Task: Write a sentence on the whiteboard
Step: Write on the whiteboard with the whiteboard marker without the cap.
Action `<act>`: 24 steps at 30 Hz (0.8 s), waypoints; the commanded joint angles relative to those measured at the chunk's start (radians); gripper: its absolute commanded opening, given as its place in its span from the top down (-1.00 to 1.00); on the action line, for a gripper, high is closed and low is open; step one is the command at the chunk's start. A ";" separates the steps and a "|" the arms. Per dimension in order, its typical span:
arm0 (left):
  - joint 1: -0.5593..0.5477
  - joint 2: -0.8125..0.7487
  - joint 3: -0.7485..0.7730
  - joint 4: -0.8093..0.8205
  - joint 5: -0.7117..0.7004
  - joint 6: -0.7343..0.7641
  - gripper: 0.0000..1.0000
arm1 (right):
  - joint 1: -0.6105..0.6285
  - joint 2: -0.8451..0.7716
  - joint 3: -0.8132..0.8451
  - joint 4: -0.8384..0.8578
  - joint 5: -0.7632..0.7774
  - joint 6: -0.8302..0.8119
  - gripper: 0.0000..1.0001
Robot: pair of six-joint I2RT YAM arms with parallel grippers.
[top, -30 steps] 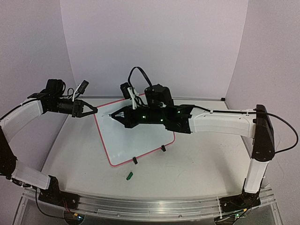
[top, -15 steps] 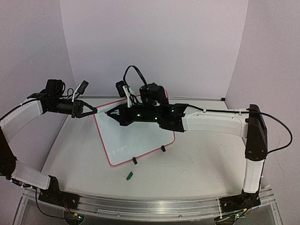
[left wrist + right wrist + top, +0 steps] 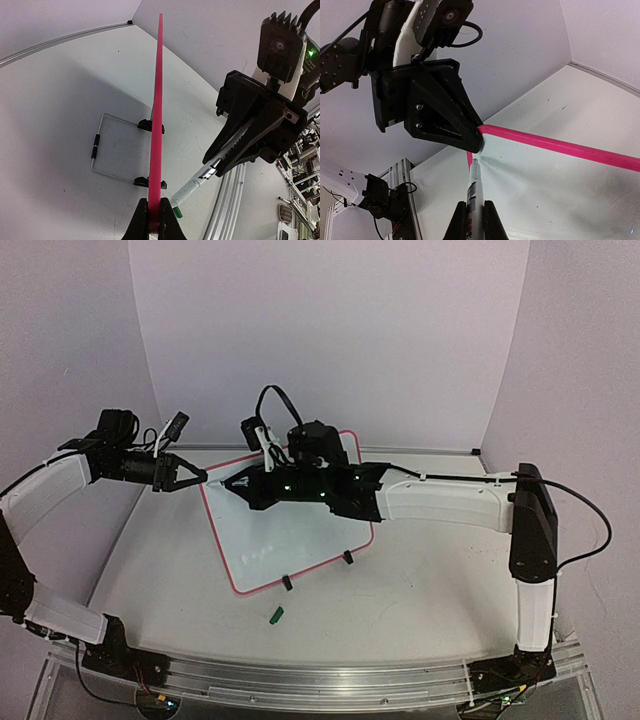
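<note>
Table (image 3: 450, 590): flat white top, faintly scuffed, pale panels (image 3: 330, 330) closing the back and sides. Along the near edge, an aluminium rail (image 3: 300, 675), with my left arm base (image 3: 103, 648) and right arm base (image 3: 515, 668) bolted on it. The whiteboard (image 3: 290, 530) stands left of centre, propped tilted on two black clip feet (image 3: 287, 582). My left wrist view shows its wire stand (image 3: 100, 145) lying on the table behind it. A small green piece (image 3: 277, 615), too small to name, lies loose just in front of the board, not touching it.

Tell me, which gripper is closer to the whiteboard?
Left. The left gripper pinches the pink frame of the whiteboard at its far-left corner; the right gripper hovers near that corner, holding a marker pointed at the surface.
</note>
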 commanded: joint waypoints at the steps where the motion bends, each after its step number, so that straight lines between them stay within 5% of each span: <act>1: 0.005 -0.033 0.001 -0.007 0.013 0.013 1.00 | 0.005 0.017 0.049 0.006 0.043 -0.014 1.00; 24: 0.005 -0.034 0.003 -0.009 0.014 0.016 1.00 | 0.005 -0.047 -0.107 -0.014 0.087 -0.004 1.00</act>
